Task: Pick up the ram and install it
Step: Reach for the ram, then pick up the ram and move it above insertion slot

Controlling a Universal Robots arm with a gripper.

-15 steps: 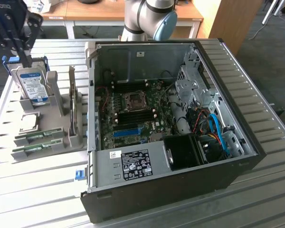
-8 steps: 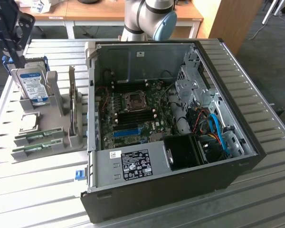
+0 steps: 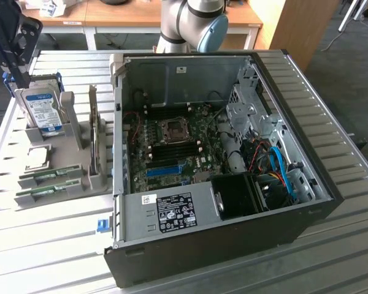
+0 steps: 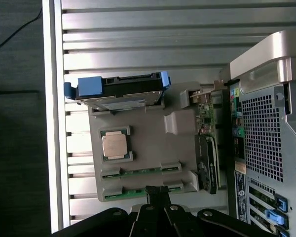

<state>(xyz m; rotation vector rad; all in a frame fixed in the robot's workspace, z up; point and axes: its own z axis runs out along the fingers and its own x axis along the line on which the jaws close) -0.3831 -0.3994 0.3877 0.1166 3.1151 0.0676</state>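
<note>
Locate the gripper (image 4: 158, 190) in the wrist view. Its black fingers (image 4: 155, 198) meet in one blunt tip, so the jaws are closed and grip nothing. In that view the tip lines up with the outer ram stick (image 4: 133, 192). You cannot tell there whether the two touch, but the exterior view places the gripper raised clear of the holder, at that view's left.

Find both ram sticks in the grey moulded holder (image 3: 80, 184), which rests on the slatted metal table (image 3: 49, 245). Each stick is a thin, flat green board seated in its own narrow channel. The inner ram stick (image 3: 49, 176) sits just beside the processor chip (image 3: 38, 157), a square silver plate in a shallow recess. The outer ram stick runs parallel to it, nearer the holder's edge.

The hard drive (image 3: 43, 110), a boxy unit with a white-labelled face and a blue plastic frame, stands upright in the holder. An expansion card (image 3: 97, 144) stands on edge on the side of the holder nearest the case.

The computer case (image 3: 233, 245) has a black shell and lies open on its side, with bare grey sheet metal inside. Its dark motherboard (image 3: 172, 150) carries a square socket (image 3: 172, 130) and a long blue slot strip (image 3: 164, 172).
</note>
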